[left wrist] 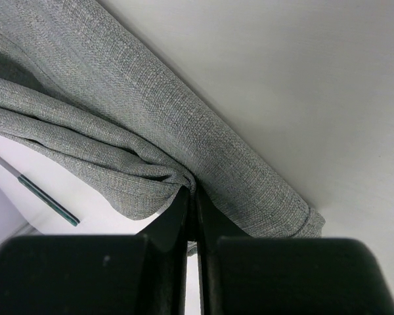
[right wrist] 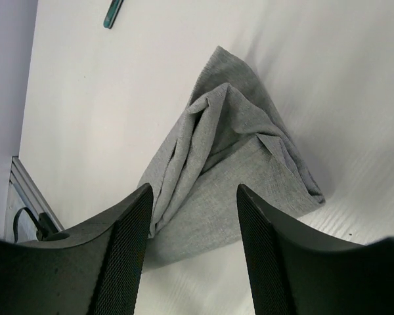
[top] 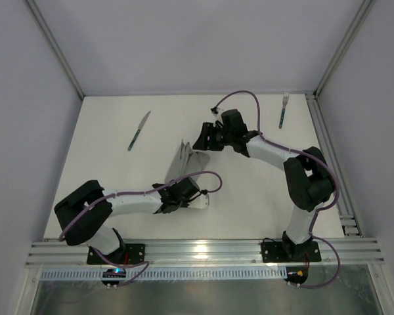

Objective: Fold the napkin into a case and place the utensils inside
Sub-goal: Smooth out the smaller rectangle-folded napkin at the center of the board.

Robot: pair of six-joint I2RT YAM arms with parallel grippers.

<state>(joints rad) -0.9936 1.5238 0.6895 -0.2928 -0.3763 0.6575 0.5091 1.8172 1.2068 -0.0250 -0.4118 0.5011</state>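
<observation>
Your left gripper [left wrist: 192, 195] is clamped on a fold of the napkin [left wrist: 151, 125]. The 2 fingers are pressed together w/ the cloth bunched right at their tips. From there the grey fabric runs away from the claw in long soft ridges.

From the top view, that pinch is at the napkin's near end, approx mid-table [top: 249, 203]. The cloth is crumpled, not flat, and rises from the pinch to a peaked far end.

Your right gripper [top: 202, 139] sits at that far end w/ its jaws standing wide and nothing held. In its wrist view the 2 fingers [right wrist: 128, 249] frame the napkin's lower edge, and the tented cloth spreads out ahead of them. Neither pad touches the fabric.

The utensils are both outside the cloth. The knife [top: 138, 130] lies far-left of the napkin, well apart from both claws. The fork [top: 284, 109] lies far-right near the back edge, beyond the right arm. A dark teal handle shows at the left of the left wrist view, prob. the knife's
</observation>
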